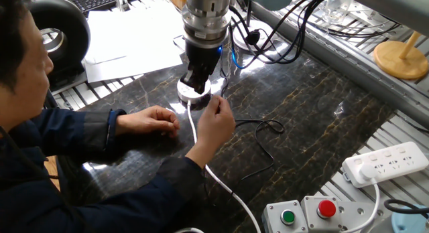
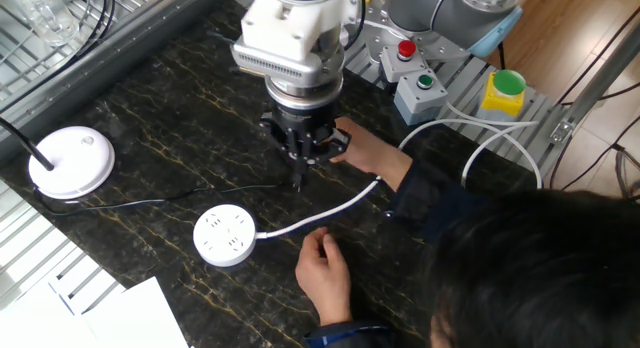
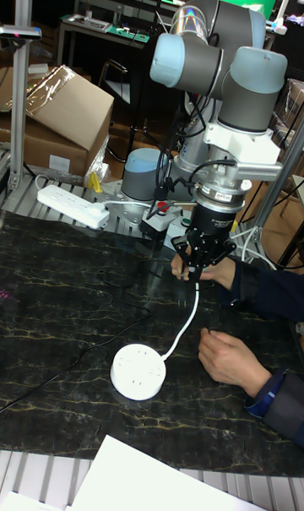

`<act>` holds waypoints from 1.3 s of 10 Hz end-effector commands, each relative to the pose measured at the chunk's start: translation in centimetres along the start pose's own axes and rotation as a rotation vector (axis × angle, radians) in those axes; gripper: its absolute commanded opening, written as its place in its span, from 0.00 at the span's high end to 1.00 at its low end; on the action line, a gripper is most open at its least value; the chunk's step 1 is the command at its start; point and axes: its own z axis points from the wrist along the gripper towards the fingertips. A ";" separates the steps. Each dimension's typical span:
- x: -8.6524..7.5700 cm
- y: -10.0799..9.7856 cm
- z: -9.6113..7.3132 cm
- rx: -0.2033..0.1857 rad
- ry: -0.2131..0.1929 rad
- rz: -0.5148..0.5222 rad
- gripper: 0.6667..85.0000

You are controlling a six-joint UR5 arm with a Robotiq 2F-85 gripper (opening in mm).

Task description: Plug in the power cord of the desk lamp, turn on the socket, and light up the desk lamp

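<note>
- Nearest the other fixed camera: one hand of the person (image 2: pixel 325 273), resting low over the dark marble table (image 2: pixel 150 108).
- Just beyond it: the socket (image 2: pixel 224 235), a small round white puck lying flat, plug holes facing up and unoccupied; thick white cable (image 2: pixel 320 216) leaving its side.
- Farther along that cable: the person's other hand (image 2: pixel 365 156), just beside the gripper.
- Power cord (image 2: pixel 150 200): thin black wire lying on the table, running from the desk lamp toward the gripper; plug end not discernible.
- Gripper (image 2: pixel 303 166): pointing straight down, hanging above the table, apart from the socket; fingers close together, grip or contents impossible to tell.
- At the left edge: desk lamp (image 2: pixel 70 161), flat round white base.
- Farthest: button box (image 2: pixel 420 88) and white power strip (image 3: pixel 72 205).
</note>
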 end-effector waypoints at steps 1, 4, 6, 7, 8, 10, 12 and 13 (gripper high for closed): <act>2.2 -1.7 -0.2 0.063 0.085 -0.126 0.47; 1.8 -1.1 -0.1 0.042 0.071 -0.097 0.38; 1.5 -1.1 -0.1 0.045 0.059 -0.076 0.39; 1.8 -1.0 -0.1 0.039 0.070 -0.071 0.39; 2.2 -0.8 -0.1 0.032 0.085 -0.063 0.40; 1.7 -0.6 -0.1 0.026 0.063 -0.044 0.40; 1.6 -0.6 -0.1 0.026 0.059 -0.037 0.41; 1.7 -0.8 -0.1 0.034 0.064 -0.038 0.44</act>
